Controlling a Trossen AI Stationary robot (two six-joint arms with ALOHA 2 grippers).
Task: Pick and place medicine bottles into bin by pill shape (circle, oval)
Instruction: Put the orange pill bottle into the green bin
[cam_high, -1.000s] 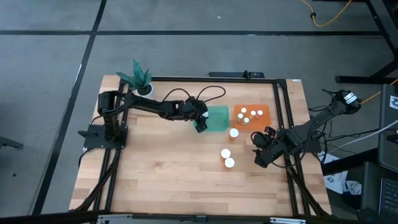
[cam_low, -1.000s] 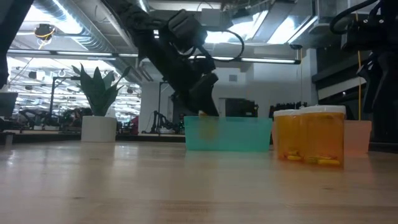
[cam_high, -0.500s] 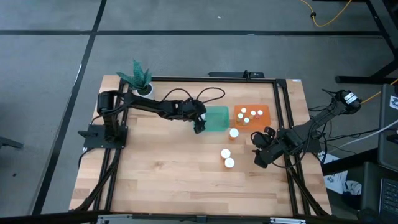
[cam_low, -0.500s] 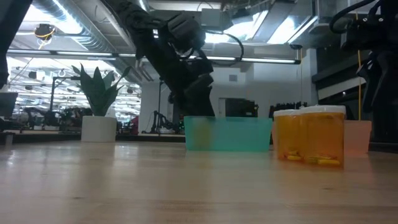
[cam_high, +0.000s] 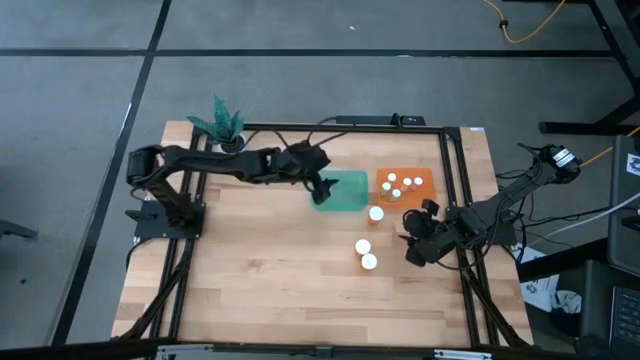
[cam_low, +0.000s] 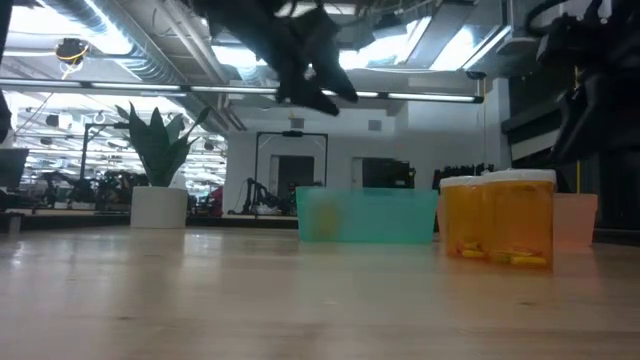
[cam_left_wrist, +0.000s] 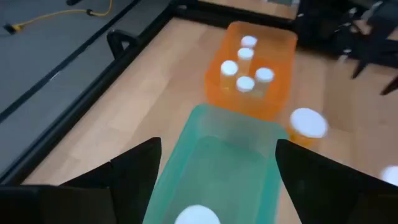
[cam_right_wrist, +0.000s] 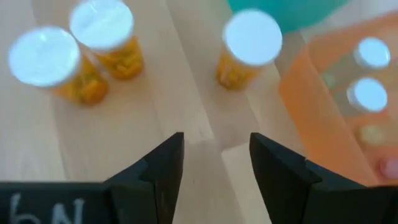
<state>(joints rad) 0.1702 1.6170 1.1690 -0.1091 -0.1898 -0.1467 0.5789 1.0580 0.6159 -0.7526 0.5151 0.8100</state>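
My left gripper (cam_high: 322, 187) (cam_left_wrist: 217, 149) hangs open well above the near-left end of the green bin (cam_high: 347, 191) (cam_low: 365, 215), holding nothing. One medicine bottle's white cap (cam_left_wrist: 198, 216) shows inside that bin, below the fingers. The orange bin (cam_high: 405, 184) (cam_left_wrist: 255, 68) holds several bottles. Three bottles stand on the table: one (cam_high: 376, 213) just in front of the bins, and two (cam_high: 362, 246) (cam_high: 369, 262) nearer the front edge. My right gripper (cam_high: 415, 236) (cam_right_wrist: 216, 142) is open, right of these bottles, with nothing between its fingers.
A white pot with a green plant (cam_high: 225, 128) (cam_low: 160, 170) stands at the table's far left corner. A black frame (cam_high: 452, 200) runs along the table's edges. Bare wood (cam_high: 260, 270) stretches across the near left of the table.
My left gripper has opened and risen from inside the green bin to well above it. The bottle it was holding has stayed down in the bin.
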